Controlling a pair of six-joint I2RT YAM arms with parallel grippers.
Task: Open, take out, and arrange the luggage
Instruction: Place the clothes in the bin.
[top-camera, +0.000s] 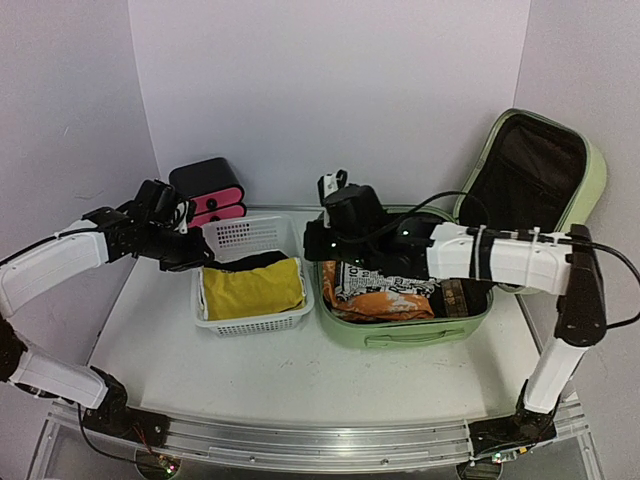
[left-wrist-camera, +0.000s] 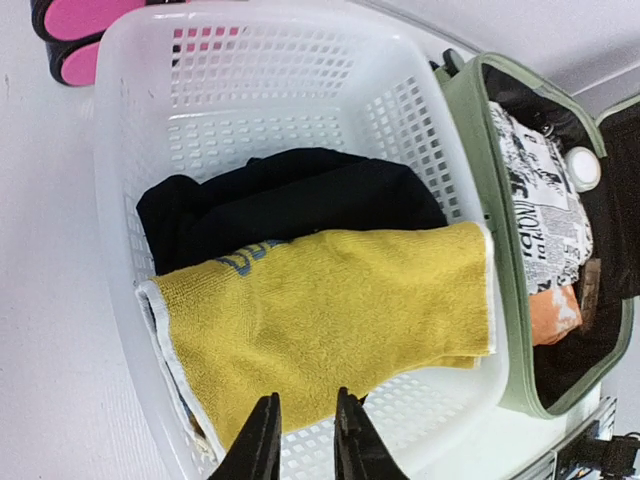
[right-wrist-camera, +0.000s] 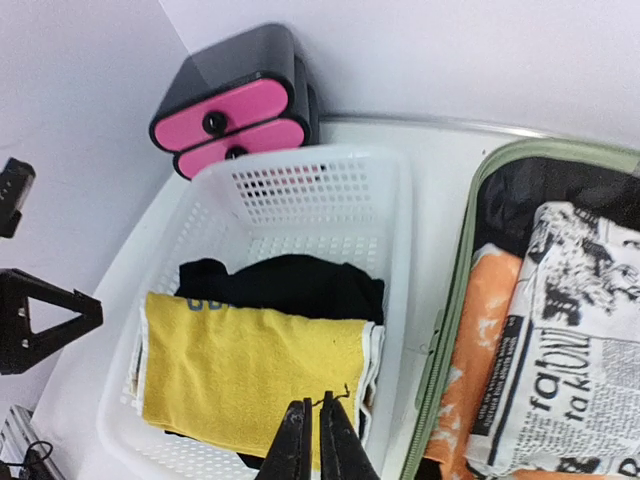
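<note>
The light-green luggage (top-camera: 405, 335) lies open at right, its lid (top-camera: 590, 190) propped upright and showing black lining. Inside are a newspaper-print bundle (right-wrist-camera: 580, 340) and an orange one (right-wrist-camera: 485, 340). My left gripper (left-wrist-camera: 306, 396) hovers at the left side of the white basket (top-camera: 255, 325), which holds a yellow towel (left-wrist-camera: 340, 320). Its fingers are a little apart with nothing between them. My right gripper (right-wrist-camera: 314, 402) hangs over the towel's right edge near the luggage rim (right-wrist-camera: 445, 330). It is shut and holds nothing but a stray thread at its tips.
A black cloth (left-wrist-camera: 290, 200) lies under the towel in the basket. A black drawer box with pink fronts (top-camera: 208, 190) stands at the back left, behind the basket. Walls close in the table at the back and on both sides.
</note>
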